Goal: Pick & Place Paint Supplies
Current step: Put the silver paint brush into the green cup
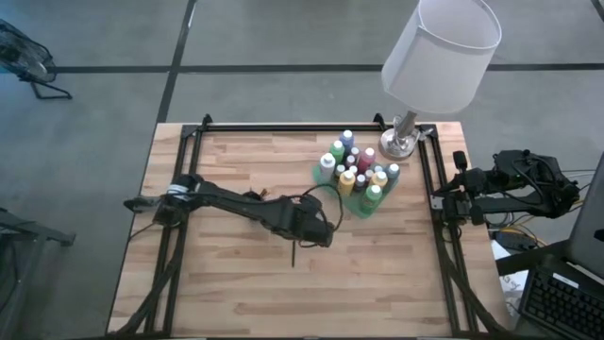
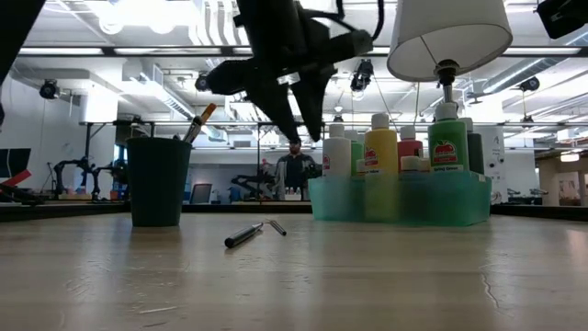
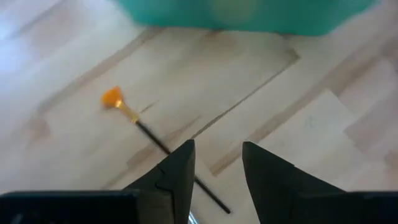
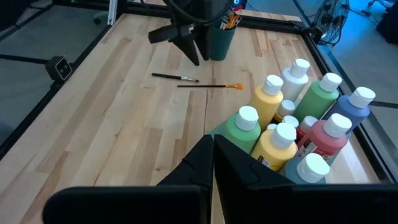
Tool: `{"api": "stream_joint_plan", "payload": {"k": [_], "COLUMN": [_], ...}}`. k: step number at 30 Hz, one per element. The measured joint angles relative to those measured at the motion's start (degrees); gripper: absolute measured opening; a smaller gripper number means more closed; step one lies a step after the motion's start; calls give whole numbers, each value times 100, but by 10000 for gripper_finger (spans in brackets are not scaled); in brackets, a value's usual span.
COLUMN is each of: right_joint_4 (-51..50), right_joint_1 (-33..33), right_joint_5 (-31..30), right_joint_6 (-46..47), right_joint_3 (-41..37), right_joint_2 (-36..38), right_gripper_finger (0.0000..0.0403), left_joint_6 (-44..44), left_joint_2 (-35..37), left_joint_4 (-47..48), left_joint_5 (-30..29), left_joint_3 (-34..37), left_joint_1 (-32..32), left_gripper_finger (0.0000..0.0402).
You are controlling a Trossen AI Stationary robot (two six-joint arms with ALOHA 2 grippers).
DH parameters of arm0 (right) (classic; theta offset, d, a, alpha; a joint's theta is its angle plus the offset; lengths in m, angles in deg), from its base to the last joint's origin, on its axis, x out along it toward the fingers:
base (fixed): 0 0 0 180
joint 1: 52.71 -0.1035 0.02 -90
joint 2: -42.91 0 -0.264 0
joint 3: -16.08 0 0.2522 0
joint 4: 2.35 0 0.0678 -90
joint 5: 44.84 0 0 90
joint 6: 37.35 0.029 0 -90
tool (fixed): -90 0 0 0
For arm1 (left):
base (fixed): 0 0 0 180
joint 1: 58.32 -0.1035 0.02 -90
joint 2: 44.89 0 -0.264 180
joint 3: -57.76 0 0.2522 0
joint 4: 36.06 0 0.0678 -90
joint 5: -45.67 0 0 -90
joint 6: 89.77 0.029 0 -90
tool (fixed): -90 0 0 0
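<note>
Two thin brushes lie flat on the wooden table: one with an orange bristle tip (image 3: 112, 98) and a dark handle, also seen in the right wrist view (image 4: 209, 86), and a shorter dark one (image 4: 175, 77). My left gripper (image 3: 217, 149) hangs open above the orange-tipped brush's handle, pointing steeply down, clear of the table (image 2: 303, 129). Several white-capped paint bottles (image 4: 292, 127) stand in the translucent green tray (image 2: 400, 200). A dark green cup (image 2: 158, 182) holds more brushes. My right gripper (image 4: 212, 149) is shut and parked above the table's right side (image 1: 444, 198).
A lamp with a white shade (image 1: 439, 47) stands at the far right corner, just behind the tray. A black frame (image 1: 283, 127) runs along the table's edges. Bare wood lies toward the near edge and far left. A person (image 2: 294, 170) stands far off in the room.
</note>
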Motion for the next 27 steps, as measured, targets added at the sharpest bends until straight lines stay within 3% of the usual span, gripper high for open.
{"api": "stream_joint_plan", "payload": {"k": [5, 11, 27], "right_joint_4": [0, -1, 1], "right_joint_1": [0, 1, 0], "right_joint_5": [1, 0, 1], "right_joint_6": [0, 0, 0], "right_joint_3": [1, 1, 0], "right_joint_2": [0, 0, 1], "right_gripper_finger": [8, 8, 8], "left_joint_6": [-981, -1543, -2951], "left_joint_2": [10, 11, 11], "left_joint_4": [62, 16, -289], "left_joint_5": [224, 618, 619], "left_joint_3": [139, 509, 1399], "left_joint_1": [15, 155, 331], "left_gripper_finger": [140, 139, 139]}}
